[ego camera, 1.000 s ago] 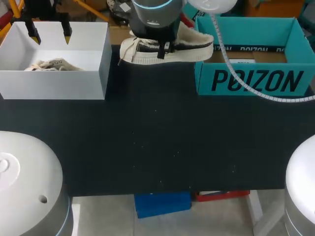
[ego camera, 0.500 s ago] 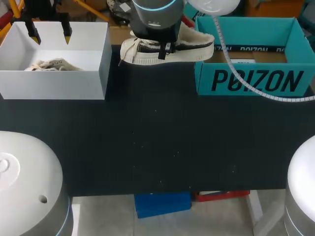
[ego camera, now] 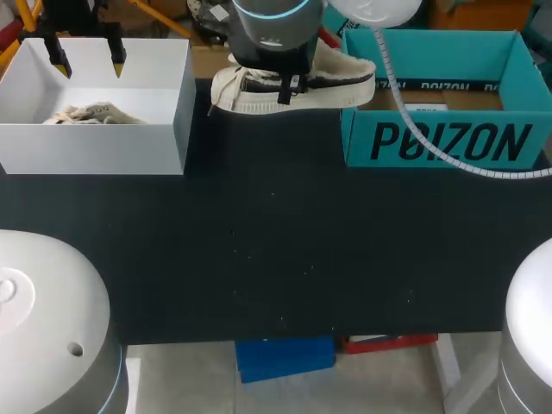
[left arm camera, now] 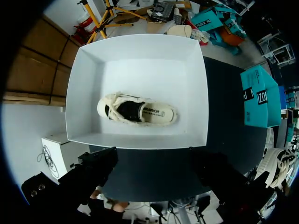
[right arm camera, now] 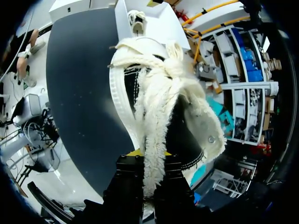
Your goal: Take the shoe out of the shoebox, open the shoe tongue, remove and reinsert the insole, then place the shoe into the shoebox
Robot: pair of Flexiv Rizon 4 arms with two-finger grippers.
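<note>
Two shoes total: one sits boxed on the left, the other is pinched up near the middle.
left gripper (ego camera: pixel 87 59): hangs over the back part of the white box (ego camera: pixel 155 142), fingers spread wide with nothing between them. Yellow tips show from the head cam only; its own wrist cam catches just the two dark fingers, well apart.
white box (left arm camera: pixel 198 93): sits at the table's far left, open on top.
boxed shoe (left arm camera: pixel 138 110): cream, with loose laces. It lies on its sole in the middle of the white box floor, opening up, so you can see the insole inside. Nothing's touching it.
right gripper (right arm camera: pixel 149 153): fingers close together, clamped from both sides on the fluffy collar of the held shoe (right arm camera: pixel 159 102). Only a sliver of yellow peeks out each side of the fleece.
held shoe (ego camera: pixel 293 82): side-on between the two boxes, toe toward the white box, heel right by the shoebox's near left corner. Can't tell if it touches the cardboard.
shoebox (ego camera: pixel 448 142): teal, open, at the far right of the table. There's something pale on its floor, too small to make out.
table (ego camera: pixel 276 250): black top.
</note>
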